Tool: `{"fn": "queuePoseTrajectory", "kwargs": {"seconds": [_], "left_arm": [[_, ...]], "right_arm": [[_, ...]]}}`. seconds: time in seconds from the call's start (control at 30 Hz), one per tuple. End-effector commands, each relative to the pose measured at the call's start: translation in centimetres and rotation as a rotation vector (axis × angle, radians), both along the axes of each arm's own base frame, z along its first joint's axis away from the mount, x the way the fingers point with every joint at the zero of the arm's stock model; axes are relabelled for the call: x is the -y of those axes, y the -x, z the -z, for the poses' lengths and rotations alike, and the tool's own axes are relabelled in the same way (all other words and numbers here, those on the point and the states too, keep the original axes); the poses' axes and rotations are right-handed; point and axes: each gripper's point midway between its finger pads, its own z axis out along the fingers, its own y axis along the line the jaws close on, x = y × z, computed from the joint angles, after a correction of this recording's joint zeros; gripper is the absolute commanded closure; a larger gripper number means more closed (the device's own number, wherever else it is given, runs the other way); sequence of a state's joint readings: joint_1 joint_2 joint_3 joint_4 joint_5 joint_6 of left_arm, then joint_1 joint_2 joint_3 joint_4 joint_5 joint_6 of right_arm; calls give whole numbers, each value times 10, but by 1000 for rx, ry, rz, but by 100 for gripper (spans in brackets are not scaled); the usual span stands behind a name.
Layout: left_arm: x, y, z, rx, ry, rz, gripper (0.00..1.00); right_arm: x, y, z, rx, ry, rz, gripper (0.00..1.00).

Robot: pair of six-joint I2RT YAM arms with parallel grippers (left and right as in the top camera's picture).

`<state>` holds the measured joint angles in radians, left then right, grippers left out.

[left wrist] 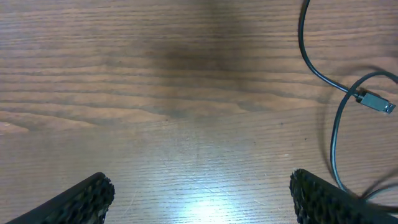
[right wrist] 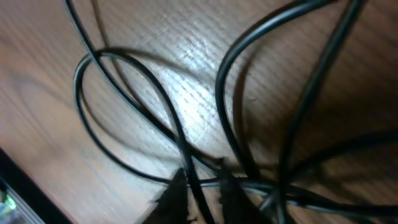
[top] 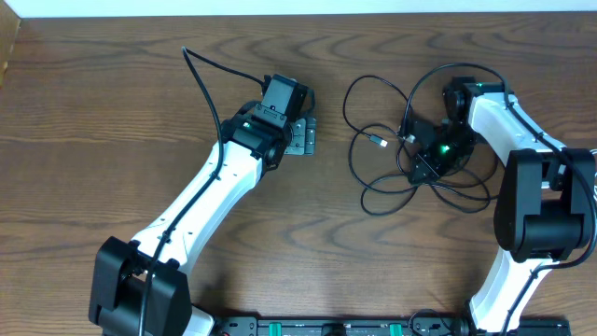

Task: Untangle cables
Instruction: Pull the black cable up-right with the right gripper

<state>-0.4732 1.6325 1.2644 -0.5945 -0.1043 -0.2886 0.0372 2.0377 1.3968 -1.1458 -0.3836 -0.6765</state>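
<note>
The table is wood-grained. The left arm reaches from the lower left toward the centre. The left gripper sits over bare wood, near the tangle but apart from it. In the left wrist view its fingertips stand wide apart with nothing between them. A strand of the black cord and its small metal plug lie near the right-hand fingertip. Right of centre, the black cord lies in loose overlapping loops on the table. The right gripper is down in the middle of these loops. In the right wrist view, the right gripper has its jaws nearly together, clamped on a strand of the cord. The right arm stands at the right edge.
</note>
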Motion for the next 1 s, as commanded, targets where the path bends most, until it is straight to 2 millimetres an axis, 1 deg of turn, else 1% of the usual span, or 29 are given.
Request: {"fn": "queuePoseTrajectory", "kwargs": {"seconds": [0.0,0.1,0.23,0.27,0.3,0.33,0.47,0.57,0.63,0.67,0.7,0.73,0.77,0.8,0.83,0.87,0.93,0.97], "left_arm": [[-4,-1,6,-10,-15,-14,9],[-4,-1,6,-10,-15,-14,9],[-4,-1,6,-10,-15,-14,9],[-4,-1,6,-10,-15,-14,9],[-4,-1,6,-10,-15,-14,9],[-4,-1,6,-10,-15,-14,9],[-4,-1,6,-10,-15,-14,9],[-4,-1,6,-10,-15,-14,9],[-4,-1,6,-10,-15,-14,9],[-4,-1,6,-10,-15,-14,9],[-4,-1,6,-10,-15,-14,9],[-4,-1,6,-10,-15,-14,9],[-4,-1,6,-10,-15,-14,9],[-4,-1,6,-10,-15,-14,9],[-4,-1,6,-10,-15,-14,9],[-4,-1,6,-10,-15,-14,9],[-4,-1,6,-10,-15,-14,9],[-4,-1,6,-10,-15,-14,9]], "right_arm": [[-6,-1,1,-12,-17,37,99],[-9,-1,0,-20,-33,58,99],[-20,-5,-8,-47,-87,144,99],[-22,-9,-15,-63,-90,183,99],[-22,-10,-18,-67,-88,192,99],[-23,-12,-25,-71,-89,197,99],[-24,-29,-62,-43,-92,203,99],[-26,-55,-102,32,-98,245,99],[-30,-76,-138,118,-112,275,99],[-33,-88,-160,176,-125,293,99],[-36,-94,-172,211,-133,302,99],[-41,-106,-197,282,-155,315,99],[-50,-117,-228,372,-190,314,99],[-56,-122,-246,424,-214,317,99],[-63,-128,-269,487,-243,323,99],[-67,-131,-283,527,-261,328,99],[-82,-137,-328,656,-326,323,99],[-87,-137,-342,697,-346,311,99]]}}
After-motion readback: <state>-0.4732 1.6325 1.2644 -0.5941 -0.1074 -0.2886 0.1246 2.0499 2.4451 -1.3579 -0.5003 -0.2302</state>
